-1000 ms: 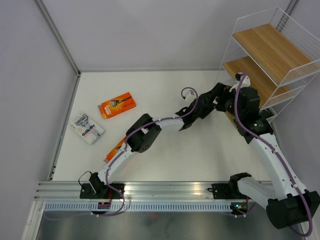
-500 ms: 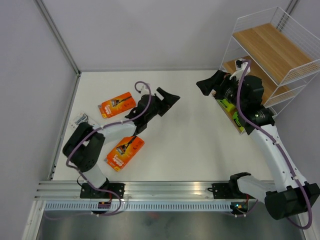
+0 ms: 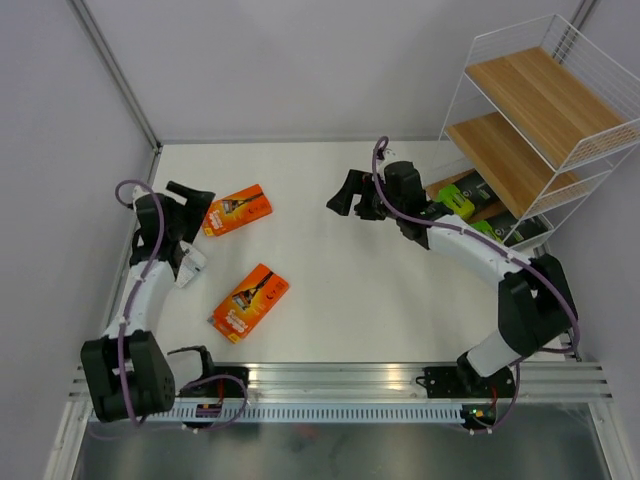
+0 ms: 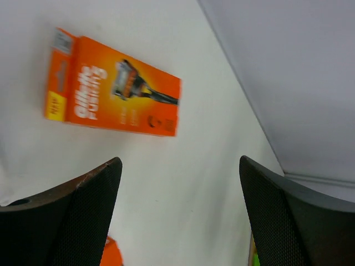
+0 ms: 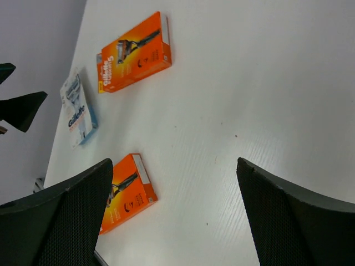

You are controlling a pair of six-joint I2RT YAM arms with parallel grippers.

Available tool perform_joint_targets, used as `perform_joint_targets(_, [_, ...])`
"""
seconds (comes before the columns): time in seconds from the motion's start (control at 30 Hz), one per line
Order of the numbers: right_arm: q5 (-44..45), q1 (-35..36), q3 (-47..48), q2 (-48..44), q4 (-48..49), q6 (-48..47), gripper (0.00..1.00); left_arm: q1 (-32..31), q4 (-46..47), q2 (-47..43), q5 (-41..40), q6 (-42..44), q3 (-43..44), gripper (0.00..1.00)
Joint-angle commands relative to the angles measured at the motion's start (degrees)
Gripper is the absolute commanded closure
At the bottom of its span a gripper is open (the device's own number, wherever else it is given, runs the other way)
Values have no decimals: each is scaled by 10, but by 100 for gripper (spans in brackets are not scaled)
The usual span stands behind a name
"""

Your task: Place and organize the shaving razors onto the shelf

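Observation:
An orange razor pack (image 3: 237, 210) lies at the back left of the table, and it shows in the left wrist view (image 4: 113, 91) and the right wrist view (image 5: 135, 52). A second orange pack (image 3: 250, 300) (image 5: 125, 194) lies nearer the front. The white-and-blue Gillette pack (image 5: 77, 113) lies at the far left, mostly under the left arm (image 3: 192, 262). Two black packs with lime ends (image 3: 462, 195) (image 3: 498, 233) rest on the shelf's bottom board. The shelf (image 3: 530, 110) stands at the back right. My left gripper (image 3: 185, 195) (image 4: 180, 210) is open and empty, just left of the first orange pack. My right gripper (image 3: 348, 195) (image 5: 175, 216) is open and empty over the table's middle.
Grey walls close the table at the left and back. A metal rail (image 3: 330, 385) runs along the near edge. The shelf's two upper boards (image 3: 545, 85) (image 3: 505, 160) are bare.
My left arm has swung from the shelf across to the far left. My right gripper has pulled away from the shelf toward the table's middle. The two black packs now show on the bottom board.

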Motion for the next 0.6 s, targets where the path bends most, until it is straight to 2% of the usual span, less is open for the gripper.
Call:
perform_joint_targets(0.0, [20,5,32,53,61,21,2,81,-35,69,95,45,-5,10])
perform_joint_targets(0.07, [18,11,64,80,61,15,2,115,-30,121,117,58,13,12])
perform_joint_targets(0.23, [-8,22,128,152,57,19,2,175,0,225,132,57,32,26])
perform_joint_targets(0.43, [-5,22,144,176,44,6,2,191,130,300,163,25,23,36])
perform_joint_targets(0.57, [3,21,143,171,34,-5,2,191,155,339,161,20,41,42])
